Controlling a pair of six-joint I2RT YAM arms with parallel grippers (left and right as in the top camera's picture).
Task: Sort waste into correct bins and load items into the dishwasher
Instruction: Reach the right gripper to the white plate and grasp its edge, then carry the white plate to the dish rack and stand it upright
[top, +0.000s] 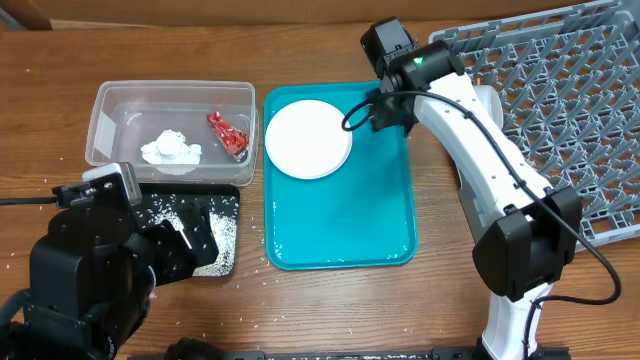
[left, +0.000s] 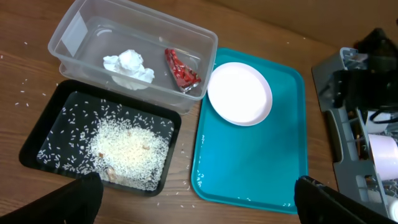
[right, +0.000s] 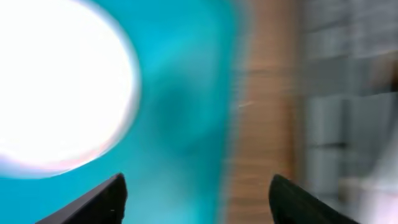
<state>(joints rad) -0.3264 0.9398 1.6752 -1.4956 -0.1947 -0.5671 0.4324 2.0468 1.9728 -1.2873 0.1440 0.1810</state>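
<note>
Lying flat: the round white plate (top: 308, 138) is sitting in the far left corner of the large teal plastic tray (top: 340, 225), not yet loaded
Right gripper (right: 198, 183): is hanging just beside the plate's right edge, fingers standing apart with nothing between them; its own view is blurring
Left gripper (left: 198, 180): is hovering at the near left, jaws wide apart and holding nothing, well apart from the plate
Waste: the crumpled white tissue wad (top: 170, 150) and crumpled shiny red wrapper (top: 228, 133) are lying in the clear rectangular plastic tub (top: 110, 100); loose white rice grains (left: 130, 146) are sitting in the shallow black rectangular tray (left: 37, 134)
Key relation: the plate is lying left of the right jaws, off their centre; being round, it is offering no long axis, only a rim, and the right arm is clearly nearer
Destination: the large grey lattice dish rack (top: 560, 90) is standing far right, across the right arm from the plate
</note>
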